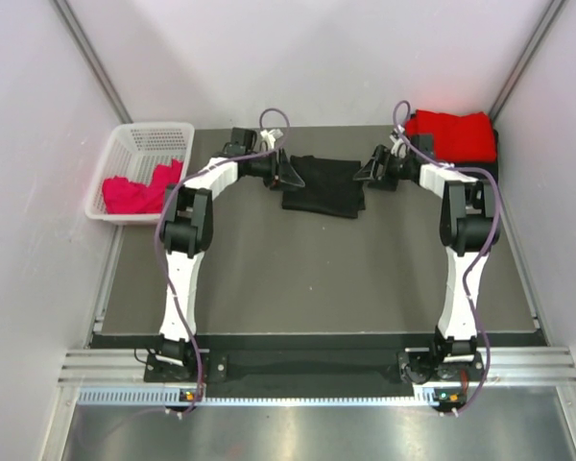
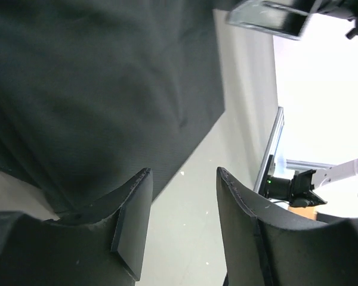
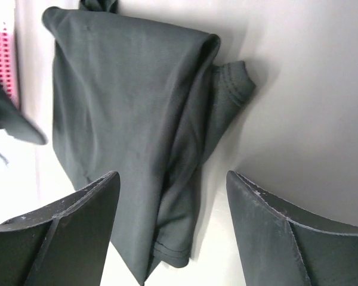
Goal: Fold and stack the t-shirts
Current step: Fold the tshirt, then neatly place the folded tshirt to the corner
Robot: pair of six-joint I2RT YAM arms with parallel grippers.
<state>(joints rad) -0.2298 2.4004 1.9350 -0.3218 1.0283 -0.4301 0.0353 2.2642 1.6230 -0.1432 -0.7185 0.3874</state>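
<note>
Left gripper point(image 1: 286, 173) sits at the left edge of the folded black t-shirt point(image 1: 324, 184), jaws apart and holding nothing; right gripper point(image 1: 367, 171) sits at that shirt's right edge, jaws also apart and empty. The black t-shirt lies flat on the desk point(image 1: 317, 279) between the two grippers, with one sleeve poking out on the right gripper's side. A red t-shirt point(image 1: 451, 134) lies right of and beyond the black t-shirt, and a pink-red t-shirt point(image 1: 134, 192) sits in a white basket point(image 1: 149, 134) well to its left.
</note>
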